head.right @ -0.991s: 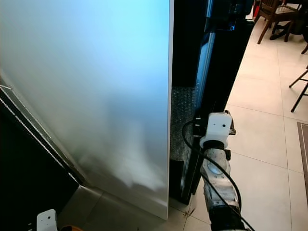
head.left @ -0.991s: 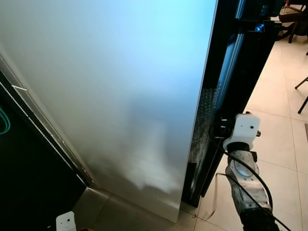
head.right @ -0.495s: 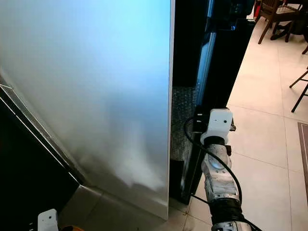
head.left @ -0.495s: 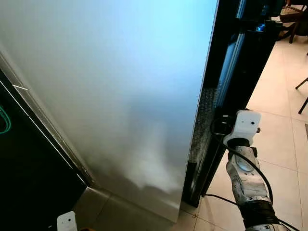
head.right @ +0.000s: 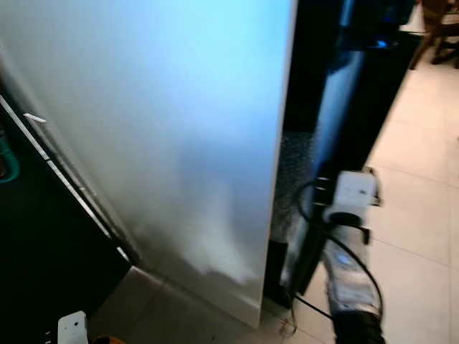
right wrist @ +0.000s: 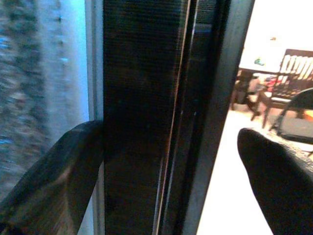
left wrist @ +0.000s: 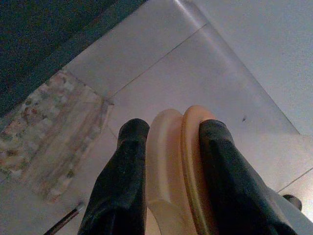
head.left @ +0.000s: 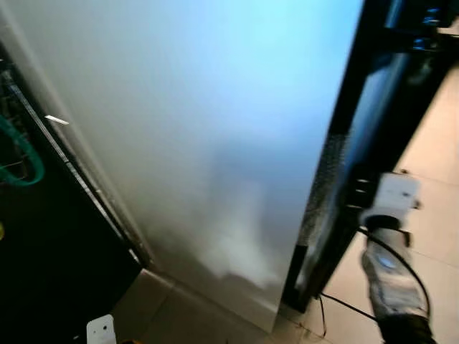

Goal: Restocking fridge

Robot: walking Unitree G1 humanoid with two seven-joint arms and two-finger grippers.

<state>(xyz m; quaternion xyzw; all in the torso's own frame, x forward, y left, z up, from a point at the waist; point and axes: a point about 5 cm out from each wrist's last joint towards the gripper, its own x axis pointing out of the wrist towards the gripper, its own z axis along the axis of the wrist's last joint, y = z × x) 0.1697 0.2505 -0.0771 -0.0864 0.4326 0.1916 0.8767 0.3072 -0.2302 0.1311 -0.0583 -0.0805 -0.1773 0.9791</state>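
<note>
The fridge's pale side wall [head.left: 201,129] stands broadside in front of me. Beyond its right edge rises a dark, glossy black door [head.right: 351,93]. My right gripper [right wrist: 171,142] is open at that black door's edge [right wrist: 142,98], one finger [right wrist: 58,166] on each side of it; its arm [head.left: 391,265] reaches up from the lower right. My left gripper [left wrist: 176,129] hangs low over the floor tiles, shut on a peach-orange rounded item [left wrist: 171,166] clamped between its two black fingers. What the item is cannot be made out.
A dark area outside the fridge, with a green wire piece [head.left: 21,154], lies at the left. Beige floor tiles [head.right: 423,215] spread to the right, with wooden chairs [right wrist: 286,73] beyond. A black cable [head.left: 344,304] trails near the right arm. The eye views are blurred.
The whole picture has shifted and blurred, so the camera moved; more of the dark area shows at the left. The right gripper stays at the black door's edge.
</note>
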